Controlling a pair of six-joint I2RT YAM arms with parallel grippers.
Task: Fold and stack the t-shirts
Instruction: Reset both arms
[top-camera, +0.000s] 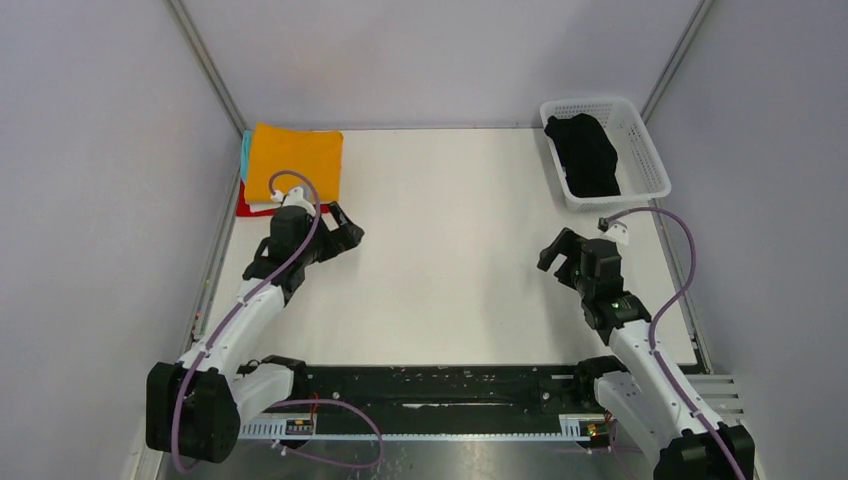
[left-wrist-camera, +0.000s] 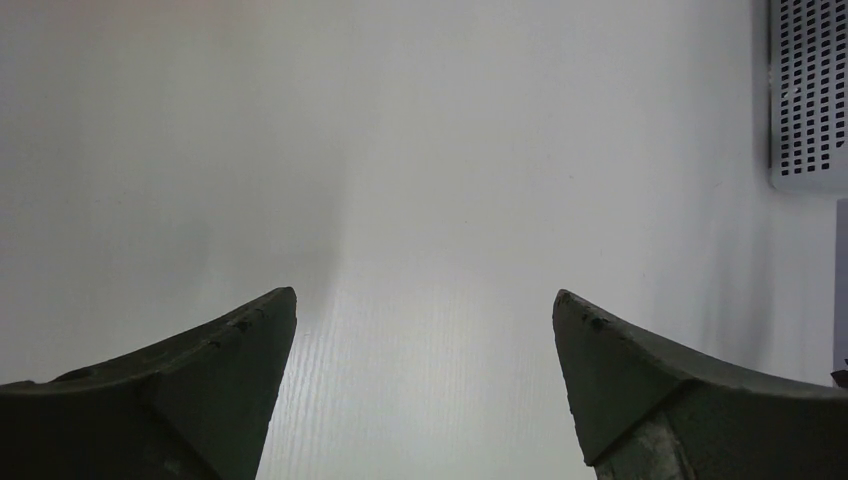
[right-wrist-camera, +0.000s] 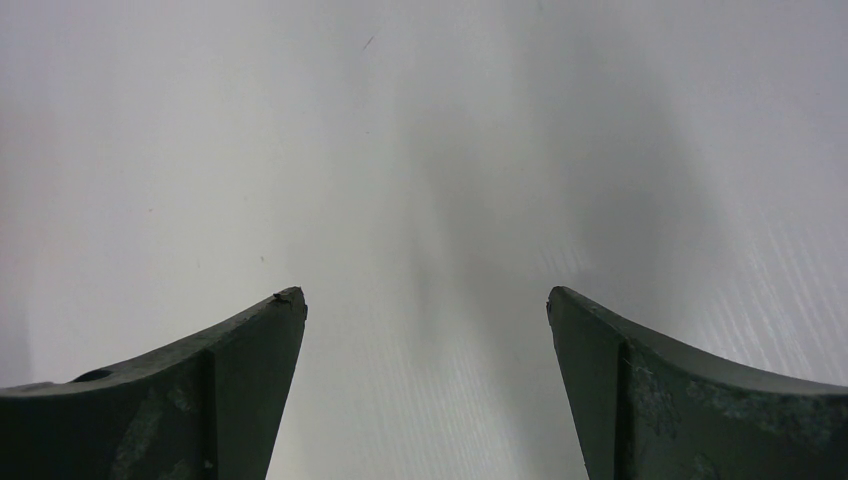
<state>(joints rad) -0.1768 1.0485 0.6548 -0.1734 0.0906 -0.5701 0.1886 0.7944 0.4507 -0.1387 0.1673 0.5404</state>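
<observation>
A folded mustard-orange t-shirt (top-camera: 295, 160) tops a stack at the table's far left, with teal (top-camera: 245, 150), white (top-camera: 262, 206) and red (top-camera: 243, 203) edges showing beneath it. A black t-shirt (top-camera: 585, 153) lies crumpled in the white lattice basket (top-camera: 640, 135) at the far right. My left gripper (top-camera: 348, 232) hovers just right of the stack, jaws wide open and empty. My right gripper (top-camera: 558, 255) hangs below the basket, also open and empty. Both wrist views, left gripper (left-wrist-camera: 425, 298) and right gripper (right-wrist-camera: 425, 296), show only bare white table between the fingers.
The basket's corner (left-wrist-camera: 808, 90) shows at the upper right of the left wrist view. Grey enclosure walls stand on three sides. A black rail (top-camera: 450, 385) runs along the near edge between the arm bases.
</observation>
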